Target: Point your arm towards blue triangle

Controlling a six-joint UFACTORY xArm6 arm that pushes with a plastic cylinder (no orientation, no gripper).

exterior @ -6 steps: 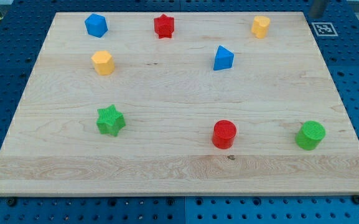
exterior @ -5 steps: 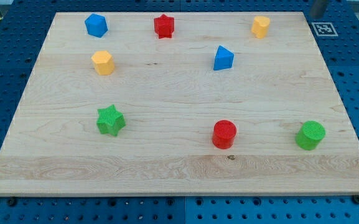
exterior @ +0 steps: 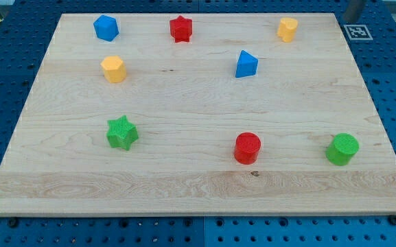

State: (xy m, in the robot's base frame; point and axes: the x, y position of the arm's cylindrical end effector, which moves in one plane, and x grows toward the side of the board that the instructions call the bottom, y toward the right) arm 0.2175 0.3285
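Note:
The blue triangle [exterior: 246,64] sits on the wooden board [exterior: 198,171], right of centre in the upper half. My tip [exterior: 350,18] shows as a grey rod end at the view's top right corner, just off the board's far right corner. It is far to the right of and above the blue triangle, touching no block. The nearest block to it is the yellow block [exterior: 287,29] at the top right.
A blue block [exterior: 106,27] and a red star [exterior: 180,29] lie along the top. A yellow block [exterior: 114,68] is at the upper left. A green star [exterior: 121,132], red cylinder [exterior: 247,147] and green cylinder [exterior: 342,149] lie lower. A marker tag [exterior: 356,31] sits off the board's top right corner.
The rod end at the top right has shifted very slightly to the right. No block has moved.

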